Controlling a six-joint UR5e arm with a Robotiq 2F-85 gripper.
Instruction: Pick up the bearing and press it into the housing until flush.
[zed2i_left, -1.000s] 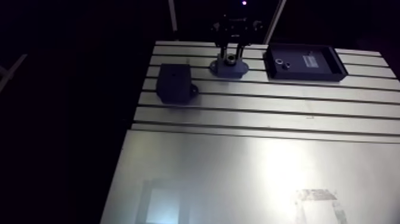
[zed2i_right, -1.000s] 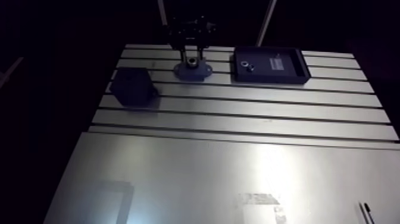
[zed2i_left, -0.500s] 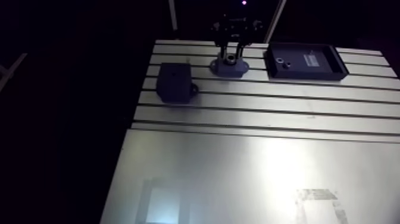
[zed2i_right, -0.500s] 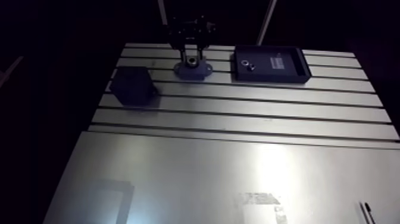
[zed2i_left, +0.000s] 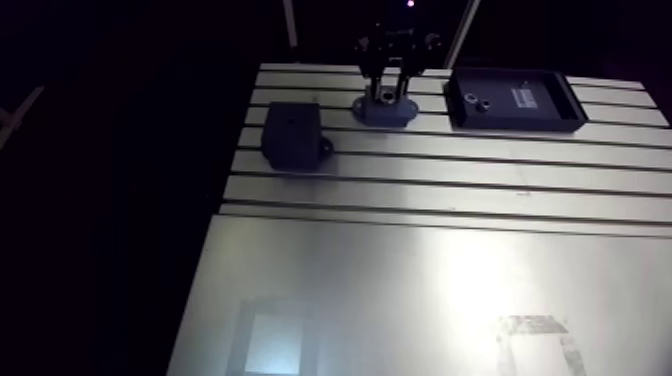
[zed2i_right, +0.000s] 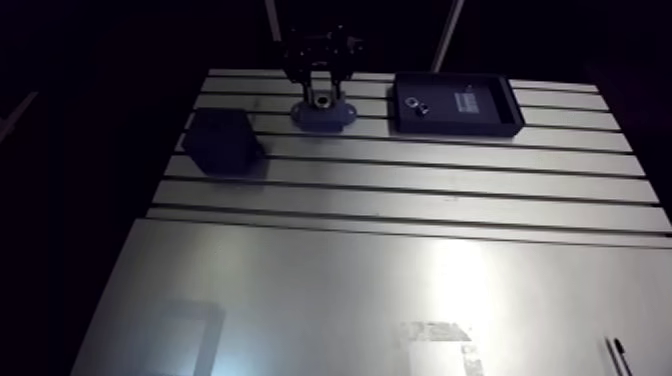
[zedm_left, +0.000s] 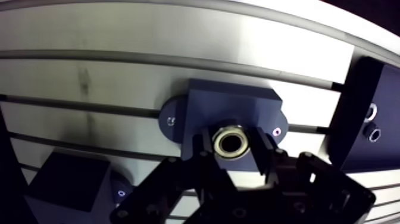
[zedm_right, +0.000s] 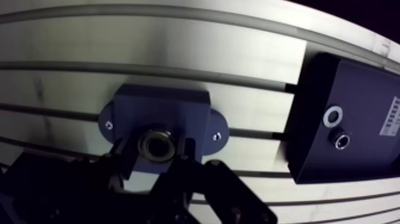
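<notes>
Bearing in end effector at housing; two small parts in tray

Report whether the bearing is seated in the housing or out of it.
Cannot tell. The bearing is centred over the housing, clamped in the gripper, but the wrist view does not show how deep it sits.

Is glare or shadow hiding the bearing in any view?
Arm view: glare sits on the near table, clear of the housing; the gripper there is dark. Wrist view: the bearing is plainly lit between the fingers; the slots look curved by the lens.
</notes>
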